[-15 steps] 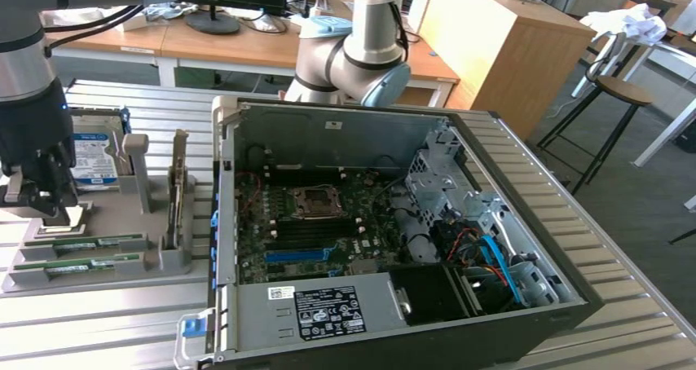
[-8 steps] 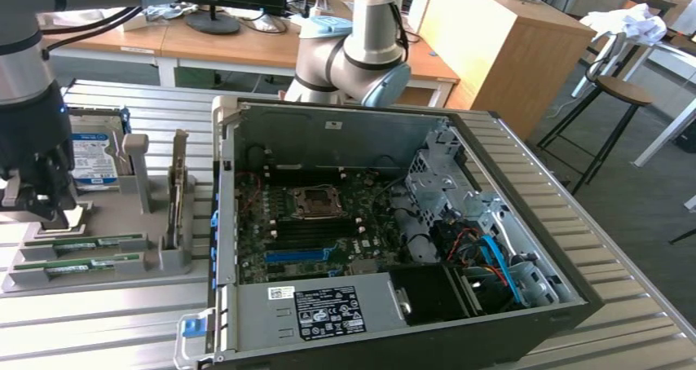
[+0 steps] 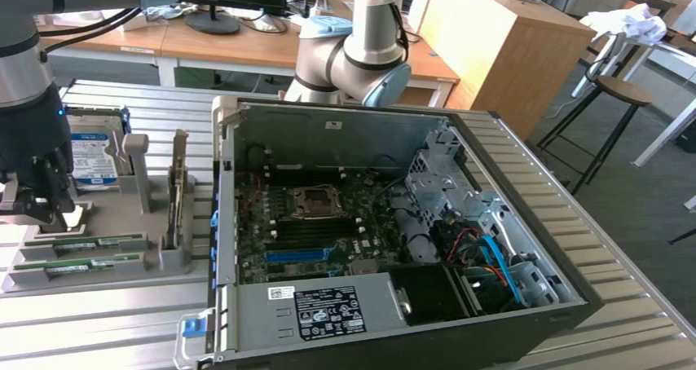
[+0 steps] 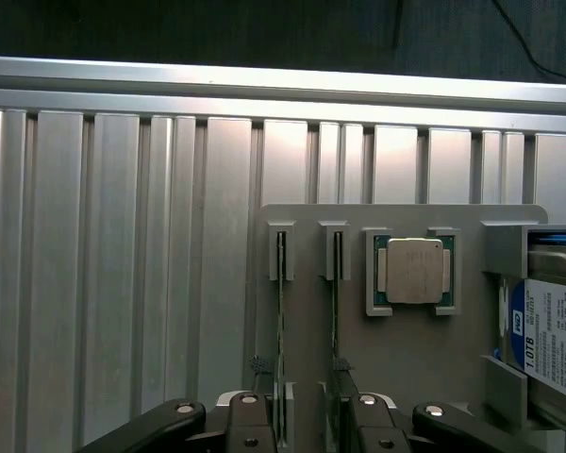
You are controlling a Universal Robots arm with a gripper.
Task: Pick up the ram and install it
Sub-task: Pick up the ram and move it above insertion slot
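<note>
Ram stands on edge in the gray holder, a second stick just beside it, at eight o'clock in the exterior view, well apart from the open computer case. My pincer hangs over both sticks, only partly open, gripping nothing. Beside the processor chip, the hard drive's label reads "WD" and "1.0TB". Writing on the power supply sticker I cannot read.
</note>
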